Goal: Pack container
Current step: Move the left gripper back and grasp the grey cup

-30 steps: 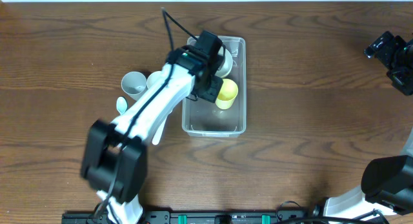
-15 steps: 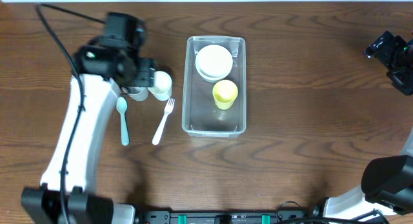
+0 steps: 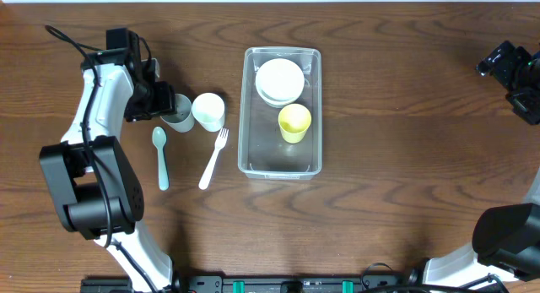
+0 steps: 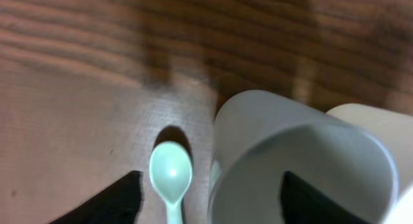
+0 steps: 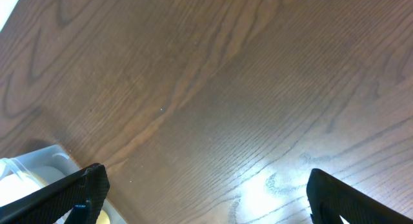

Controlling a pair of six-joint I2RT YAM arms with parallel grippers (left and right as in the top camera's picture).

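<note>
The clear container [image 3: 247,141] stands at the table's middle and holds stacked white bowls [image 3: 279,80] and a yellow cup [image 3: 294,122]. A grey cup [image 3: 179,114] and a white cup [image 3: 208,111] stand to its left. My left gripper [image 3: 163,105] is open at the grey cup's left side. In the left wrist view my left gripper [image 4: 213,188] spans the grey cup's [image 4: 290,140] near wall, with a teal spoon [image 4: 171,175] below. My right gripper [image 3: 509,69] is open and empty at the far right, and in its wrist view [image 5: 206,192] it is over bare table.
The teal spoon [image 3: 159,158] and a white fork [image 3: 213,158] lie on the table in front of the cups. The white cup [image 4: 381,127] touches the grey cup's right side. The container's corner [image 5: 48,156] shows at the lower left of the right wrist view.
My left arm has swung from over the container to the left side of the table and come down at the grey cup. The yellow cup stays in the container. The right arm has not moved.
</note>
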